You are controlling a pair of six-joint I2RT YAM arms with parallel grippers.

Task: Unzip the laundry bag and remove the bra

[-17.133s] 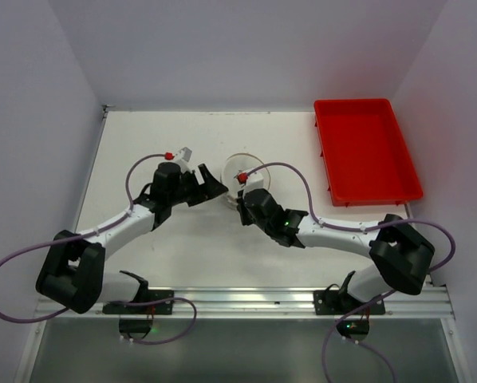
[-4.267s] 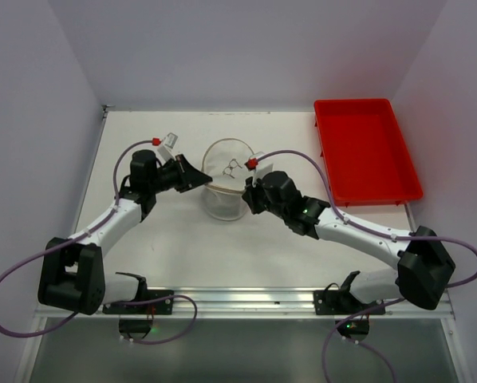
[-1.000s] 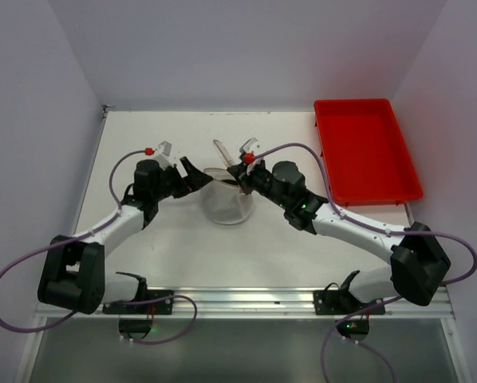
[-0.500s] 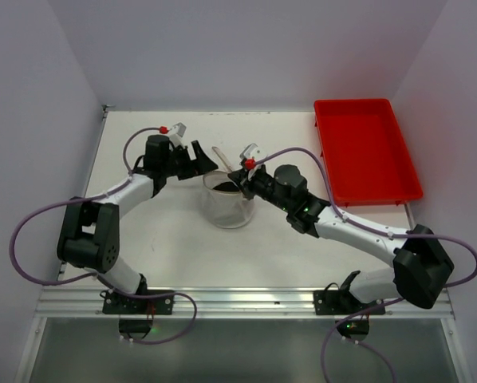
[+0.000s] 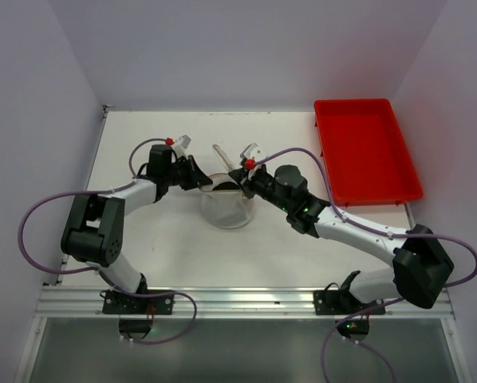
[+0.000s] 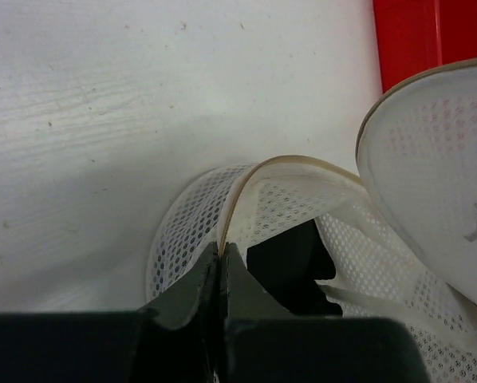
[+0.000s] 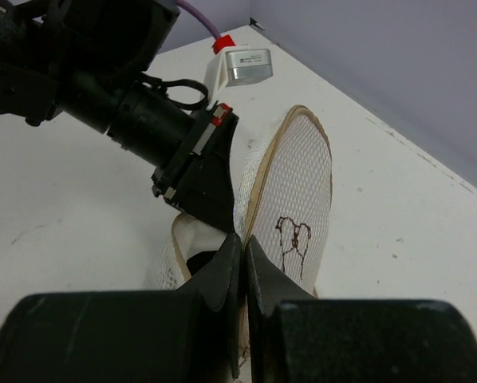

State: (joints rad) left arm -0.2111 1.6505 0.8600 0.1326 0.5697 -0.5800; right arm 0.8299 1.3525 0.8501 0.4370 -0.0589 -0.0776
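The small black soft fabric bra (image 6: 290,259) sits bunched down inside the cream-white mesh dome-shaped laundry bag (image 5: 226,209), which stands mid-table between the two arms. I'd guess the bra is super light and floppy, so it'll sag and maybe snag on the mesh. Pinching a raised fold near the top of the bundle looks like the best bet. Can't tell its long axis, it's just a wad.

The bag itself is soft netting on a springy wire rim, so the rim is the only stiff thing to hold. Its mouth faces up, and the round wire-rimmed lid with the small dark print (image 7: 298,207) is flipped up on edge at the far side.

The left gripper (image 6: 221,251) is pinched tight on the wire rim on its side of the bag. The right gripper (image 7: 242,243) is clamped on the edge of the raised lid.

The white table (image 5: 159,239) is underneath, and the red plastic tray (image 5: 366,152) is well off to the right
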